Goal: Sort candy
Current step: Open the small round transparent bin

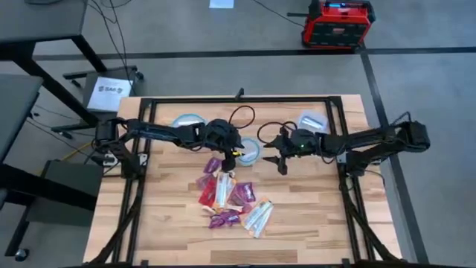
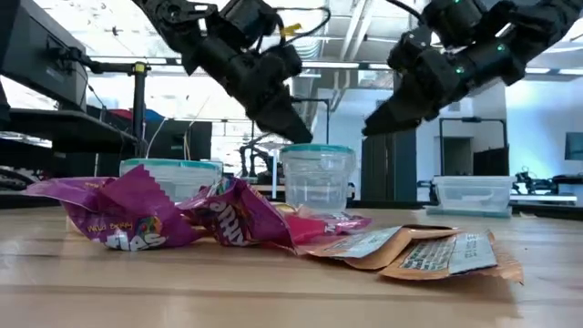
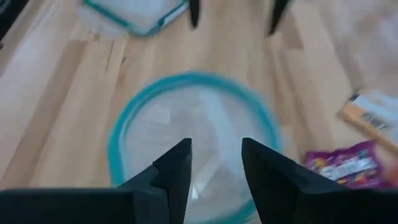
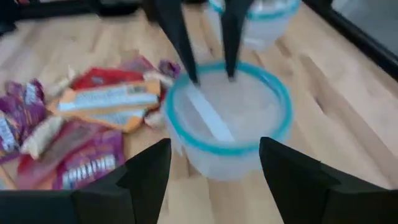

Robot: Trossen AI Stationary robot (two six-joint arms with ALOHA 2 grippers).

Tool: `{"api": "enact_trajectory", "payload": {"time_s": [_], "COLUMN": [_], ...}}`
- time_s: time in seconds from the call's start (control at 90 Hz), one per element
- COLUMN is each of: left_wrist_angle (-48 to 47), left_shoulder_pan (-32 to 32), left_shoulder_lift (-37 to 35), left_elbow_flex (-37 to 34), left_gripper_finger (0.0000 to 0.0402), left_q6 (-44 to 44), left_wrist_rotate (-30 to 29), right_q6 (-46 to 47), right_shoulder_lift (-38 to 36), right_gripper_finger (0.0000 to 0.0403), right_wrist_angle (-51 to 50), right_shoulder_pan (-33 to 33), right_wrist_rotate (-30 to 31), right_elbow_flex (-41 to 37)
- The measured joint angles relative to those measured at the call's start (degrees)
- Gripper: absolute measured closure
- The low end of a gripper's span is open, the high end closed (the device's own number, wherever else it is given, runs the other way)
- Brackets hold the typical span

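The candy (image 1: 230,197) lies in a loose pile on the wooden table toward its near edge: purple and red packets (image 2: 118,214), orange-white wrappers (image 2: 428,251) and pale ones. A clear blue-rimmed round container (image 1: 251,152) stands just beyond the pile, and a pale strip (image 4: 206,117) lies across its lid. My left gripper (image 3: 216,149) hangs open right above this container (image 3: 193,143) with nothing between its fingers. My right gripper (image 4: 214,155) is open wide, in the air at the container's right side (image 1: 279,160), facing it.
Two more blue-rimmed containers stand at the far side, one at the left (image 1: 189,120) and one at the right (image 1: 312,121). A black frame (image 1: 338,134) borders the table. Bare wood lies at the near right (image 1: 312,223).
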Motion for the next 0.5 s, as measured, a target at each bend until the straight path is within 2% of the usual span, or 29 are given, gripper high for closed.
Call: {"api": "enact_trajectory", "payload": {"time_s": [0.144,0.222,0.322,0.422,0.5], "left_wrist_angle": [-0.1,0.4,0.9,2.9,5.5], "left_shoulder_pan": [-0.7,-0.8,-0.4,0.3,0.7], "left_shoulder_lift": [0.0,0.0,1.6,4.4,5.8], "left_elbow_flex": [0.6,0.7,0.7,0.7,0.7], "left_gripper_finger": [0.0274,0.0274,0.0274,0.0274,0.0274], "left_q6": [-2.7,-2.7,-1.6,-1.4,-1.5], "left_wrist_rotate": [0.2,0.2,0.2,0.5,1.3], "right_q6": [4.1,5.5,7.7,8.3,7.9], "right_shoulder_lift": [-3.3,-3.7,-1.6,3.8,8.9], "right_gripper_finger": [0.0172,0.0172,0.0172,0.0172,0.0172], "right_wrist_angle": [-10.6,-10.5,1.5,19.2,27.0], "right_shoulder_pan": [1.0,2.5,4.2,5.5,5.7], "right_wrist_rotate": [0.0,0.0,0.0,0.0,0.1], "right_elbow_flex": [0.0,-1.5,-6.9,-11.8,-12.9]}}
